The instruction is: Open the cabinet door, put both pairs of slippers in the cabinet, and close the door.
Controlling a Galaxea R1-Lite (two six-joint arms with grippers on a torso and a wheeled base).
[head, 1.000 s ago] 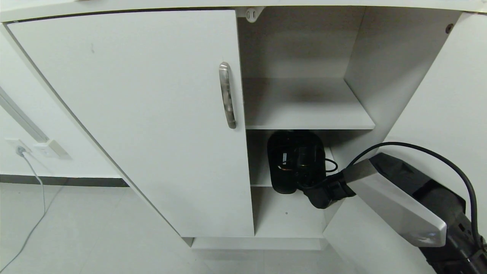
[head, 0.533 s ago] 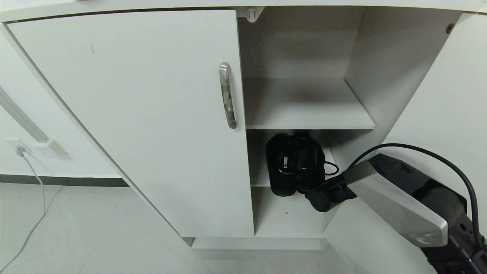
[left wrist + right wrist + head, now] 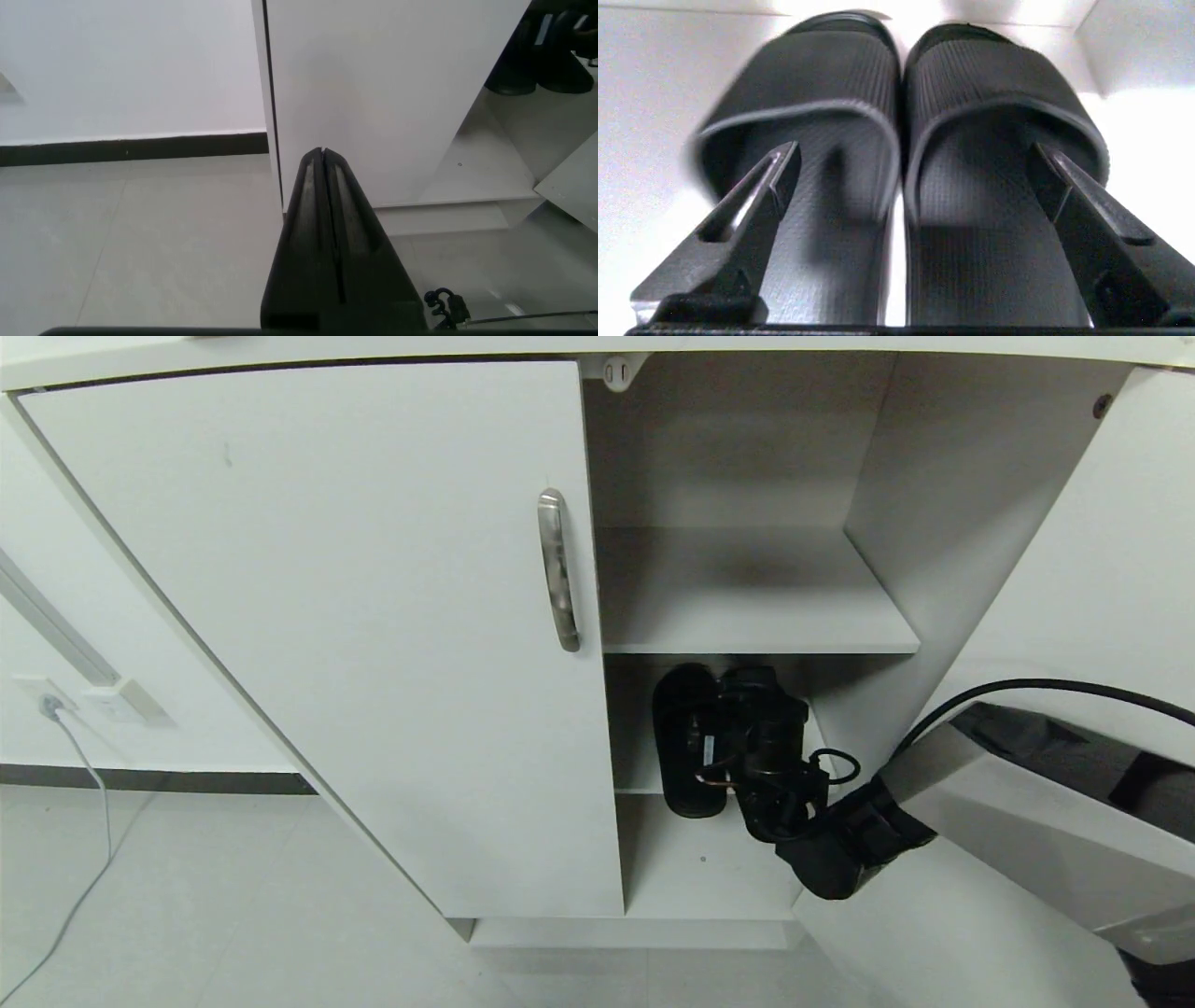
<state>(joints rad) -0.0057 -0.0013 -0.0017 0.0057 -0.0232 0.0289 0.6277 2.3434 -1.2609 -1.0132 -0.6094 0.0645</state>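
The right pincer (image 3: 915, 154) gapes wide, its fingers (image 3: 747, 219) flanking the black slippers (image 3: 990, 103), which lie side by side; contact cannot be told. The head view sets this on the lower shelf (image 3: 700, 868) of the cabinet (image 3: 934, 476), under the middle shelf (image 3: 747, 597), with the right door (image 3: 1120, 560) swung open and the left door (image 3: 327, 616) shut. The left pincer (image 3: 321, 159) is pressed closed, gripping nothing, above the floor (image 3: 140, 243)

Slippers (image 3: 684, 747) side by side on middle shelf (image 3: 639, 777), between right gripper's (image 3: 915, 151) fingers (image 3: 747, 207), right of door (image 3: 373, 616)
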